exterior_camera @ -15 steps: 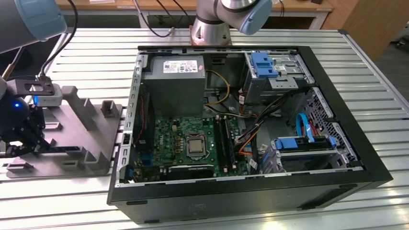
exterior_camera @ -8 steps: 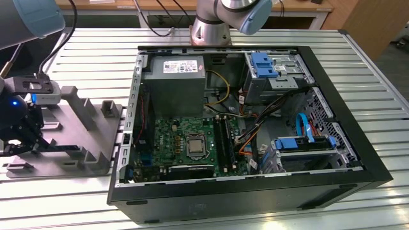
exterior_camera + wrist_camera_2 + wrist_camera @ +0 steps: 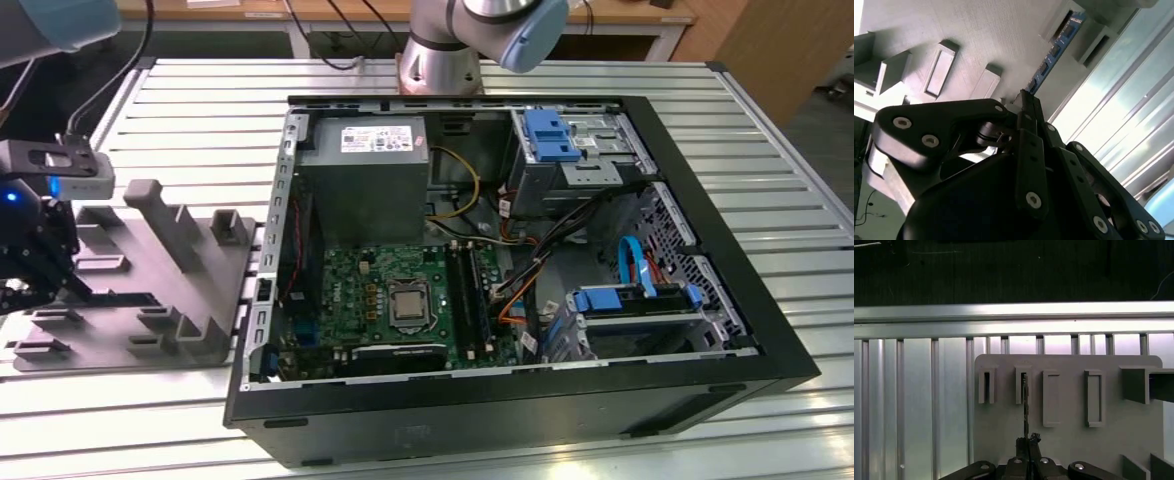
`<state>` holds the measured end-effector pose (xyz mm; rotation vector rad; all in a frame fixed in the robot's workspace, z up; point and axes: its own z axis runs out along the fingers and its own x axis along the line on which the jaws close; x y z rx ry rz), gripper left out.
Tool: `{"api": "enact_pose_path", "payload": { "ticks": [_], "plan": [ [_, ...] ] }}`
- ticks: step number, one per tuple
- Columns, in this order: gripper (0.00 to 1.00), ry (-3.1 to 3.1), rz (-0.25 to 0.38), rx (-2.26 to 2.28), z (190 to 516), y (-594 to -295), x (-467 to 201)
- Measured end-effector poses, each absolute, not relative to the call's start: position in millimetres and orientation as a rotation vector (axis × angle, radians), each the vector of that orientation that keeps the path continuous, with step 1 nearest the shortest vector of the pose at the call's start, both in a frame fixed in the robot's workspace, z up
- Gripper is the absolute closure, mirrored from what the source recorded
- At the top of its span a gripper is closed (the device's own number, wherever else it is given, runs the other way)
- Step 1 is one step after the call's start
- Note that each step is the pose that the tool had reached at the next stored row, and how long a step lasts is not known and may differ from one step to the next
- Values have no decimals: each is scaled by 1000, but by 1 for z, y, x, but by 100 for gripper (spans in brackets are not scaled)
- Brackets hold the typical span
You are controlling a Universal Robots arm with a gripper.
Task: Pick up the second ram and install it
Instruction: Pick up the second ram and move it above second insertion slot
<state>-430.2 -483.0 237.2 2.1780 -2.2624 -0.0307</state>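
**Fingers pinched on the second ram at the holder**

In the exterior view, your gripper (image 3: pixel 30 290) hung over the grey holder (image 3: pixel 147 300), at nine o'clock from the open computer case (image 3: pixel 534 412). In both wrist views the gripper (image 3: pixel 1026 100) (image 3: pixel 1026 441) had its fingers pinched narrow on the second ram (image 3: pixel 1054 50) (image 3: pixel 1025 402). It stood on edge, with its far end just above a holder slot.

Holder and case sat on a slatted metal table (image 3: pixel 747 100). The arm's base (image 3: pixel 441 55) rose at twelve o'clock from the case.

Raised slot frames (image 3: pixel 1051 397) stood just beside the second ram on either side. Bare slats lay between the holder and the table's rail (image 3: pixel 1014 315).
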Motion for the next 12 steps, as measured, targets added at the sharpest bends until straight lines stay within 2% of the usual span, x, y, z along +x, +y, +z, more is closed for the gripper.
{"api": "enact_pose_path", "payload": {
  "ticks": [12],
  "plan": [
    [88,-2264,-33,2179,290,-483,-430]
  ]
}}
